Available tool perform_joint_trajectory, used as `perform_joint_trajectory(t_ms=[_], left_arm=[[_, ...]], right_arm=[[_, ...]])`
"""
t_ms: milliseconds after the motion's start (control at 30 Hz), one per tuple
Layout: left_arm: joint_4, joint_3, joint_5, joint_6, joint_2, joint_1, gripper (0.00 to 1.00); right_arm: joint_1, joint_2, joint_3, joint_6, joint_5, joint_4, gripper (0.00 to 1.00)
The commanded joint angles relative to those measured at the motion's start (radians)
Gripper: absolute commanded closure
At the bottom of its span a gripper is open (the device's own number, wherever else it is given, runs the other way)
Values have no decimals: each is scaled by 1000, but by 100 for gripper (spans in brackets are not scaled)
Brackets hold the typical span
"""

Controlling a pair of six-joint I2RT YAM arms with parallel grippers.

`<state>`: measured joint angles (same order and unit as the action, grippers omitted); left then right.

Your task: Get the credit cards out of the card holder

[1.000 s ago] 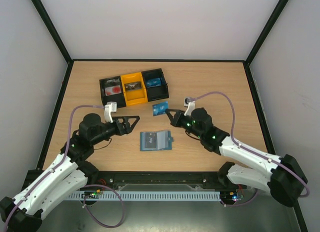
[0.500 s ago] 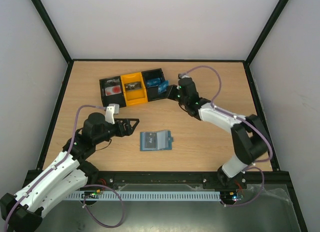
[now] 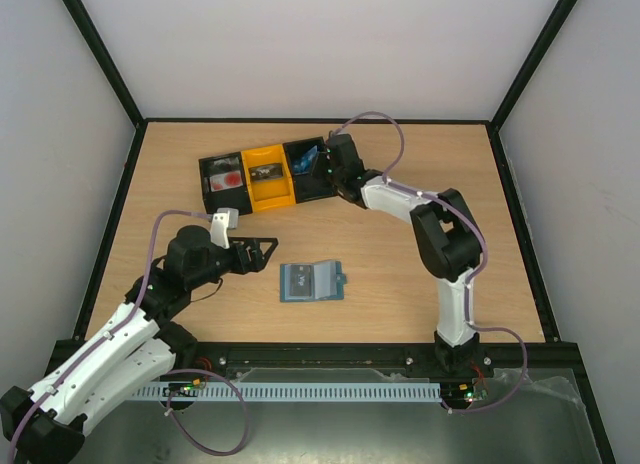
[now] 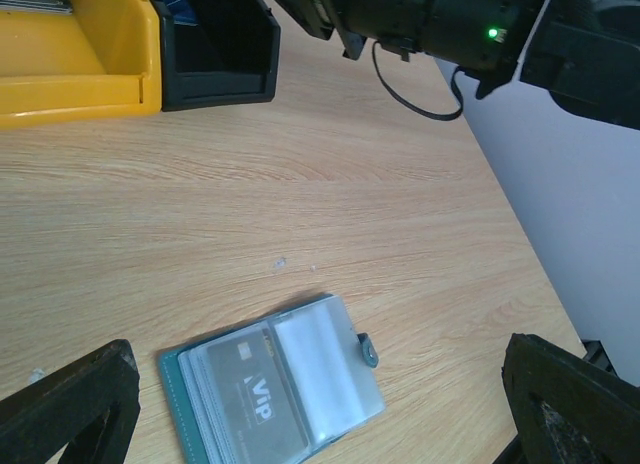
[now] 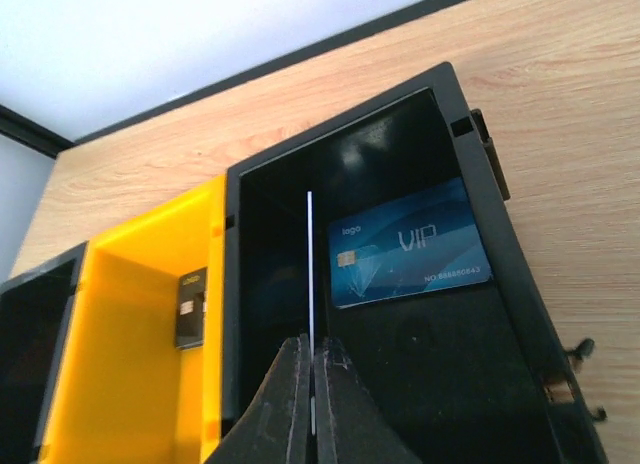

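Slate-grey card holder (image 3: 311, 281) lay open and flat on the wooden table (image 3: 170, 184), front centre, with a grey VIP card (image 4: 245, 399) showing in one panel. Just to its left the left gripper (image 3: 262, 248) hovered, jaws spread wide and holding nothing. Over the rightmost black compartment of the tray (image 3: 272, 198) the right gripper (image 5: 312, 359) had its jaws pinched on a thin card (image 5: 311, 274), upright and seen edge-on. In that compartment a blue VIP card (image 5: 410, 256) leaned against the wall. A dark card (image 5: 190, 306) sat in the yellow compartment.
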<state>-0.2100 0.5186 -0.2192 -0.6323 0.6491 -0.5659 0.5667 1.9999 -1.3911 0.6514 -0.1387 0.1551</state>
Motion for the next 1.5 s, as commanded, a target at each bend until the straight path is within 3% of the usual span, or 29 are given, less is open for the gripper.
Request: perform_joint_trajectory(t_ms=[0,533,1100,1300,1467], left_arm=[[-17,-7,26,1,-22,9,0],[-22,-10,65,-2,-34,9,0],[-28,-24,67,-23,18,9,0],[-9,-39,23,-47,86,9,0],[1,-23,-46,-17,157,11,0]], right_arm=[[-4,90,-128,-48,31,-62,98],[-4,301,-366,-69,31,-169,97],[-4,324,-572,-78,102,-367,75],[-4,234,-563,-80,76,-476,71],[9,61,-347,-40,18,-461,70]])
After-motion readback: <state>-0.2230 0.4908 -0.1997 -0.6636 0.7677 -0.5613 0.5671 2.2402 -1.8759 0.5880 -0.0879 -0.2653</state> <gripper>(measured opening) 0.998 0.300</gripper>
